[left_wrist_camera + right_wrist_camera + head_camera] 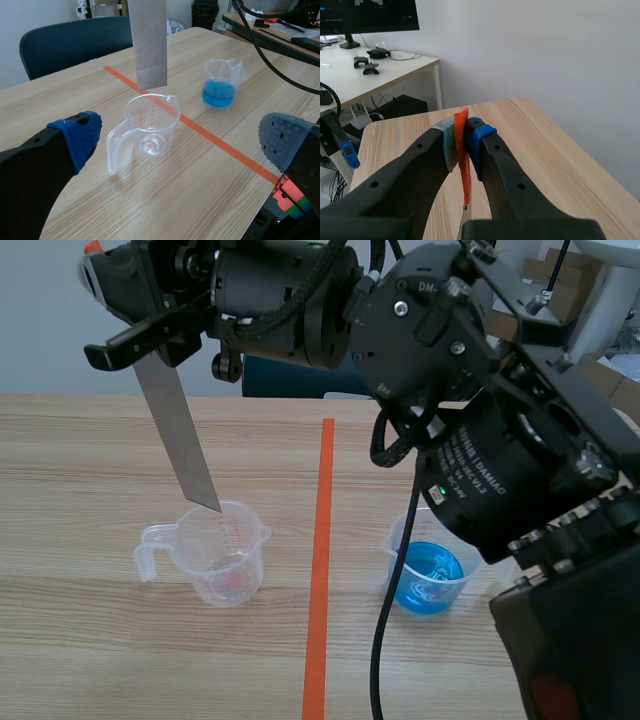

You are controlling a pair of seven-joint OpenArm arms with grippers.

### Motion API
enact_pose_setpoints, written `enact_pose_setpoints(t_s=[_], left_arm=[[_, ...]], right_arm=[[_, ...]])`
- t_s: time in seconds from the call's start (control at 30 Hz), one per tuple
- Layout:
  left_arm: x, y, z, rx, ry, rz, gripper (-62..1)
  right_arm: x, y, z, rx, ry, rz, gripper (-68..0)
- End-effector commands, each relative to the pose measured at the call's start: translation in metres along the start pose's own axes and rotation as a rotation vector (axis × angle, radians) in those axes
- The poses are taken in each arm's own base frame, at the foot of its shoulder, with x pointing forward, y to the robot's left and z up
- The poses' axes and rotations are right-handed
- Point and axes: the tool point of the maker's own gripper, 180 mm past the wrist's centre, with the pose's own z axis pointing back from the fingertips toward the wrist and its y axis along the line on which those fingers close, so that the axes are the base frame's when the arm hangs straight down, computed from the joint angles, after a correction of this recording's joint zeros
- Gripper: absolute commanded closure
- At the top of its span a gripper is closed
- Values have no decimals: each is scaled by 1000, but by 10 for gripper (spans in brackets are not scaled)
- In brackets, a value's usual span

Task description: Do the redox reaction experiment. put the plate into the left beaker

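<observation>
Right jaws clamp the plate (175, 410) by its orange-taped end, and its lower corner hangs over the left beaker (225, 565) at the 12 o'clock rim. Left jaws gape open. The blue beaker (432, 578) stands on the counter (80, 470) at 3 o'clock.

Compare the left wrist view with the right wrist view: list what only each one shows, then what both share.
Only the left wrist view: the clear beaker, the blue-liquid beaker, the orange tape line, and the left gripper, jaws open. Only the right wrist view: the right gripper, jaws shut on the plate at its orange-taped end, and a desk with a monitor. Both: the plate, whose lower end hangs over the clear beaker in the left wrist view, and the wooden table.
</observation>
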Motion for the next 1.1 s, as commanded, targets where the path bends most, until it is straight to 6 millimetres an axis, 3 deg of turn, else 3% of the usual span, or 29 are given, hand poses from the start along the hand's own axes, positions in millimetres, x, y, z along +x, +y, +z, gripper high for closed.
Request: enact_pose_setpoints(t_s=[0.0, 1.07], left_arm=[[5, 1, 1, 9, -25, 2, -623], [5, 1, 1, 10, -26, 2, -623]], right_arm=[[14, 2, -4, 10, -49, 7, 2], [-14, -7, -5, -7, -16, -67, 2]])
